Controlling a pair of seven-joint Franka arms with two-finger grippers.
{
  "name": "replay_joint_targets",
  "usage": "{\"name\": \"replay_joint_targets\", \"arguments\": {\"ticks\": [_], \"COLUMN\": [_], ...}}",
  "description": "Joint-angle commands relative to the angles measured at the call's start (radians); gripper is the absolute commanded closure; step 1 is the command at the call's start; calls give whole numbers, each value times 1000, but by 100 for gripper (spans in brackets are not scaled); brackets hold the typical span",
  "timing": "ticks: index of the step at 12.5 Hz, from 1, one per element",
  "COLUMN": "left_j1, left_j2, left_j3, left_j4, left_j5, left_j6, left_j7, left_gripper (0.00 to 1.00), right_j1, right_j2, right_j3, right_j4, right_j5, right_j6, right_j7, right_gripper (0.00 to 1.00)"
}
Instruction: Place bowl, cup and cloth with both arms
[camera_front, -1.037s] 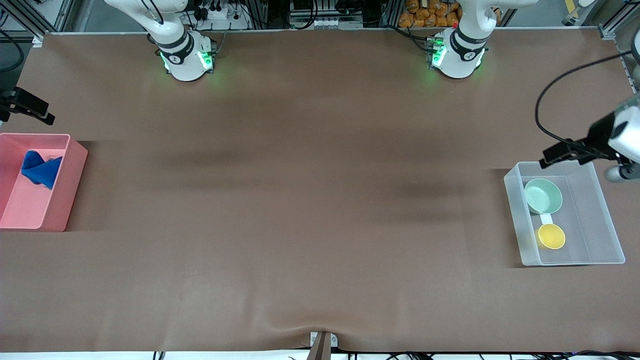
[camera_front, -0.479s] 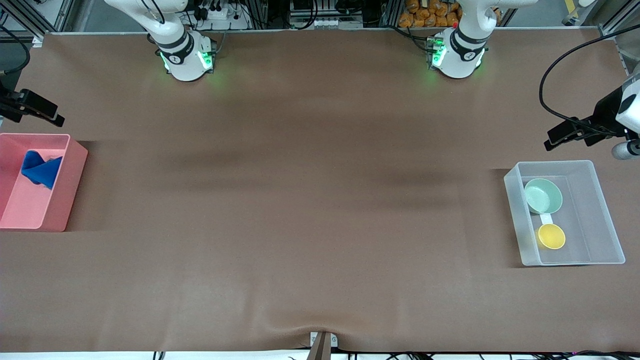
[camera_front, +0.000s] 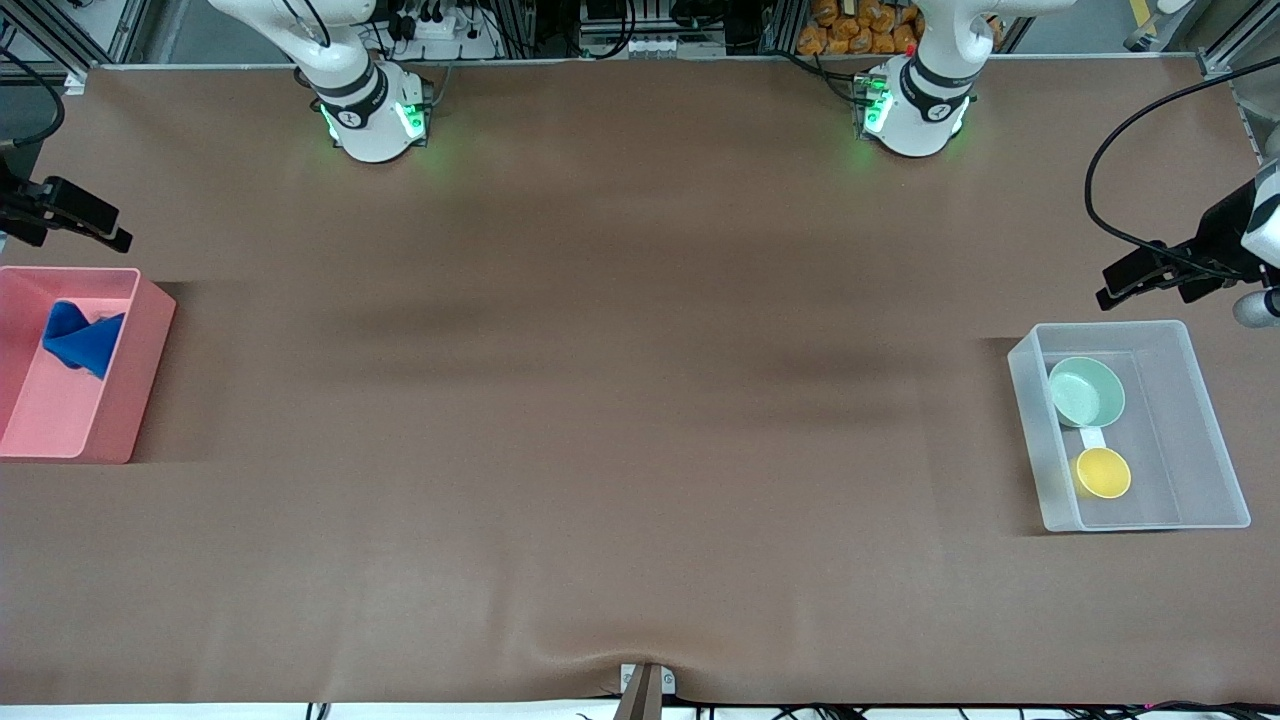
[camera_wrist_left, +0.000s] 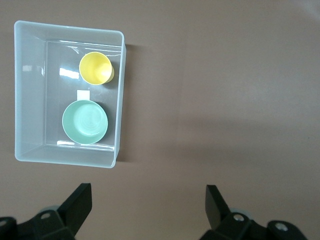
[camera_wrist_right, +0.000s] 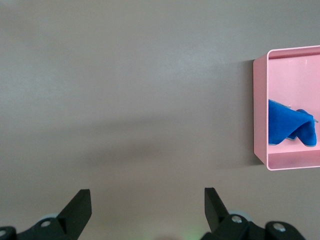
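The mint-green bowl and the yellow cup lie in a clear plastic bin at the left arm's end of the table, the cup nearer the front camera. The left wrist view also shows the bowl, the cup and the bin. My left gripper hangs open and empty over bare table beside that bin. The crumpled blue cloth lies in a pink bin. My right gripper hangs open and empty over the table beside the pink bin.
A brown mat covers the whole table. Both arm bases stand along the edge farthest from the front camera. A black cable loops from the left arm above the table. A small metal bracket sits at the near edge.
My left gripper has drawn back from over the clear bin's rim toward the bases' side and the table's end. My right gripper has shifted slightly beside the pink bin. Bowl, cup and cloth have not moved.
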Motion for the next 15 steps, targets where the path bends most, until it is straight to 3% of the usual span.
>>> {"name": "replay_joint_targets", "arguments": {"ticks": [1,5,12,15], "left_j1": [11,12,12,12], "left_j2": [14,8,15,17], "left_j3": [-8,-8,-11,-11], "left_j4": [43,80,92,91], "left_j5": [22,21,19,21], "left_j6": [-2,-4,-7,-8], "left_j7": [29,111,80,85], "left_gripper": [0,0,0,0], "right_j1": [14,14,15,22], "right_j2": [-22,-21,-19,0], "right_j3": [-7,-7,-7,-7], "right_j4": [-20,-20,-15,33], "right_j5": [1,1,3,6], "right_j6": [3,6,6,0], "right_j7": [-7,-10,-10,-10], "right_gripper": [0,0,0,0]}}
